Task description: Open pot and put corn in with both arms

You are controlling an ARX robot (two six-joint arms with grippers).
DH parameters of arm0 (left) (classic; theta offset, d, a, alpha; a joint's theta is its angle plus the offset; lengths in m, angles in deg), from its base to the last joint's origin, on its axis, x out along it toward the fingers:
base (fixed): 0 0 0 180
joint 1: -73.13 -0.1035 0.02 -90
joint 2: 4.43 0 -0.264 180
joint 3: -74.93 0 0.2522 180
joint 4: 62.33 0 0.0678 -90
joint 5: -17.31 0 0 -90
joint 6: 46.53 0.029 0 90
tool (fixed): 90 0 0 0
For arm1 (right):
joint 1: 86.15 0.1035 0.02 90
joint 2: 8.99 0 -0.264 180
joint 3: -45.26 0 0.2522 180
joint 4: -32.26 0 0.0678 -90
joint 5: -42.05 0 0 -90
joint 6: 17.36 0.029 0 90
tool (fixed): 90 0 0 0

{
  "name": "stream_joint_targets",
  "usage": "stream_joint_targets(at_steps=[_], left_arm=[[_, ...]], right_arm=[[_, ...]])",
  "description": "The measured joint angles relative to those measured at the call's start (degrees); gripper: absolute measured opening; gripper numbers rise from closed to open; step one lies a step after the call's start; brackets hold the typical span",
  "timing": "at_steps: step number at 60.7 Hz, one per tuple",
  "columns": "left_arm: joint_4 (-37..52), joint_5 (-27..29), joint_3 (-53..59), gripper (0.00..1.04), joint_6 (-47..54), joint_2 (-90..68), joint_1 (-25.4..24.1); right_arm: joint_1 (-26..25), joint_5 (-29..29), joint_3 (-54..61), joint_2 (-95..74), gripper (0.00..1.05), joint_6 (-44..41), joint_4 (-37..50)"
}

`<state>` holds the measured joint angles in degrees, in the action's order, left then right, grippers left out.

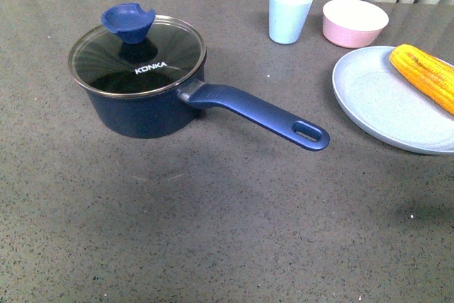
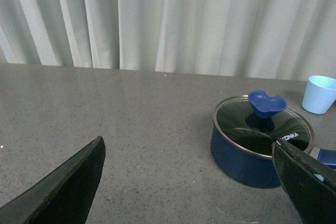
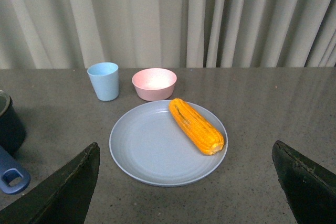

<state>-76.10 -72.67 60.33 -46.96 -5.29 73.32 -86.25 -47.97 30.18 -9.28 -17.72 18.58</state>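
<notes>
Sitting lidded at left on the counter (image 1: 213, 232), the pot (image 1: 145, 115) points its handle (image 1: 262, 113) right (toward the plate (image 1: 383, 108)); corn (image 1: 425, 72) lies by the plate's far rim, bare counter btwn. Left gripper (image 2: 188, 145) and right gripper (image 3: 185, 148): both spread wide.

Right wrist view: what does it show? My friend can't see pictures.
A yellow corn cob lies on a pale blue plate on a grey table, framed by the open right gripper. Behind the plate stand a light blue cup and a pink bowl, with pale curtains beyond. The dark blue pot peeks in at one edge.
</notes>
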Motion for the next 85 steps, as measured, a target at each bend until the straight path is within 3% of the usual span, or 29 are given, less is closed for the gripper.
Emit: stream_joint_targets(at_steps=[46,48,53,57,63,79,85], left_arm=[[0.0,0.0,0.0,0.96,0.0,0.0,0.0],[-1.46,-0.74,-0.44,0.96,-0.55,-0.85,-0.24],[-14.78,-3.37,-7.69,0.96,-2.99,-13.75,-0.28],[-12.39,-3.26,-9.68,0.96,-3.69,-22.1,-0.09],[-1.57,-3.02,-12.44,0.96,-4.74,-36.28,1.22],[17.62,-0.59,-16.55,0.96,-6.47,-58.42,5.6],[21.03,0.02,-18.36,0.96,-6.47,-64.15,6.51]], right_arm=[[0.0,0.0,0.0,0.0,0.96,0.0,0.0],[0.0,0.0,0.0,0.0,0.96,0.0,0.0],[0.0,0.02,0.0,0.0,0.96,0.0,0.0],[0.0,0.02,0.0,0.0,0.96,0.0,0.0],[0.0,0.0,0.0,0.0,0.96,0.0,0.0],[0.0,0.0,0.0,0.0,0.96,0.0,0.0],[0.0,0.02,0.0,0.0,0.96,0.0,0.0]])
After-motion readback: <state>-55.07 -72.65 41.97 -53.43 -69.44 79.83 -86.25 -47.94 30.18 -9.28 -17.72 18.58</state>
